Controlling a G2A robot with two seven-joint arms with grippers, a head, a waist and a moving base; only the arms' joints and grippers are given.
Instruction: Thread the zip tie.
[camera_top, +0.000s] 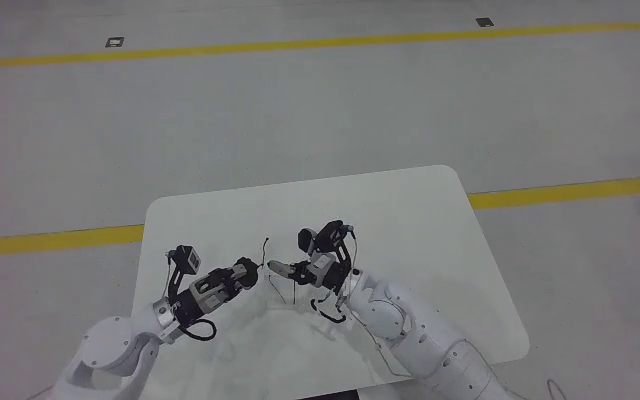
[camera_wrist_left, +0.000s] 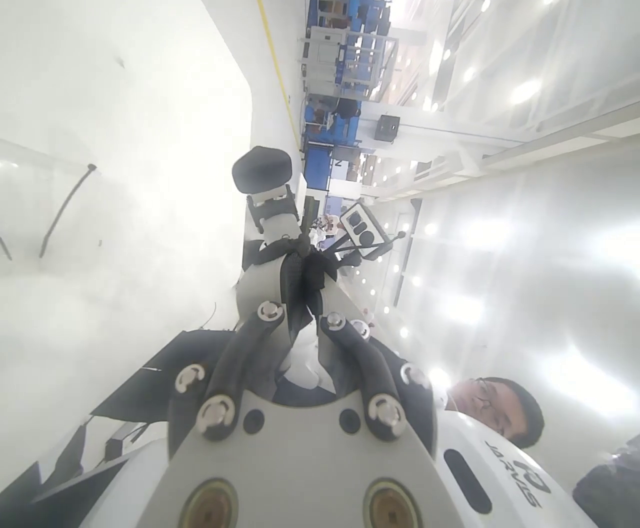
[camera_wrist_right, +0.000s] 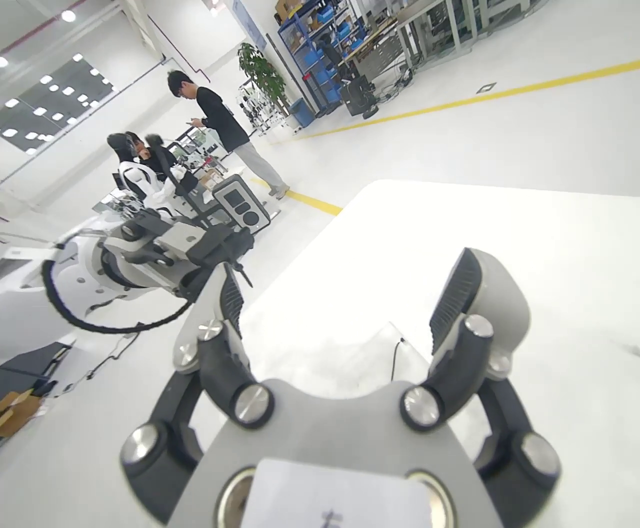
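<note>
Black zip tie (camera_top: 265, 250) clamped in my left fingers (camera_wrist_left: 260, 285), held up so my spread right fingers (camera_wrist_right: 480, 295) can catch its tail.

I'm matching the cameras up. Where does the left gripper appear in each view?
Top view: left gripper, shut on the zip tie, left of centre over the white table.
Left wrist view: left gripper mid-picture, fingers closed together.
Right wrist view: left gripper mid-left, beyond the open right gripper.
Shared landmark: the white table, with its rounded corner.
</note>
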